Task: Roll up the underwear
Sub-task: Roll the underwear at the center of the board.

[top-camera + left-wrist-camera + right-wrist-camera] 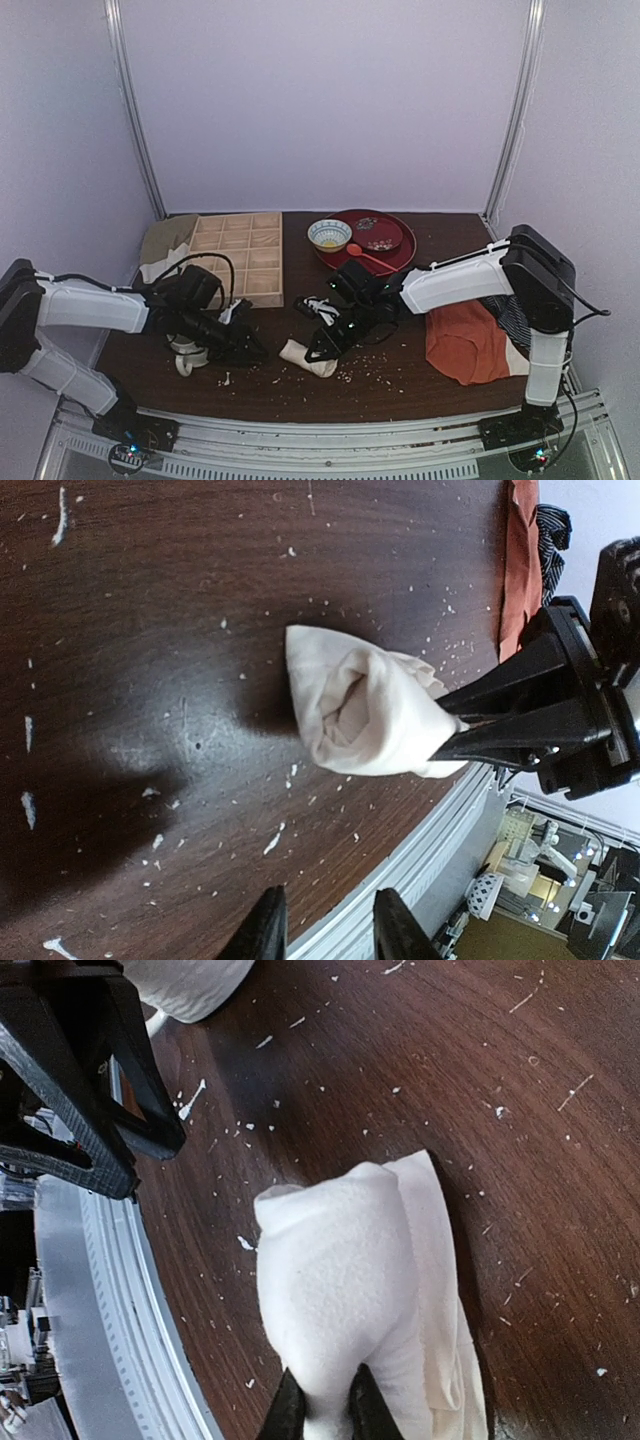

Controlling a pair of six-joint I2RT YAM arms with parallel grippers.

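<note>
The underwear (306,357) is a cream fabric roll lying on the dark table near the front edge. My right gripper (322,349) is shut on one end of the roll; in the right wrist view its jaws (327,1392) pinch the fabric (345,1270). My left gripper (256,352) is open and empty, just left of the roll and apart from it. In the left wrist view the left gripper (328,905) points at the roll (360,715), with the right gripper's fingers (520,670) clamped on the roll's far end.
A white mug (188,352) lies under the left arm. A wooden compartment tray (240,258), a red plate (375,240) and a small bowl (329,235) stand at the back. An orange-red garment (465,340) and dark striped cloth (510,315) lie at the right. Crumbs litter the table.
</note>
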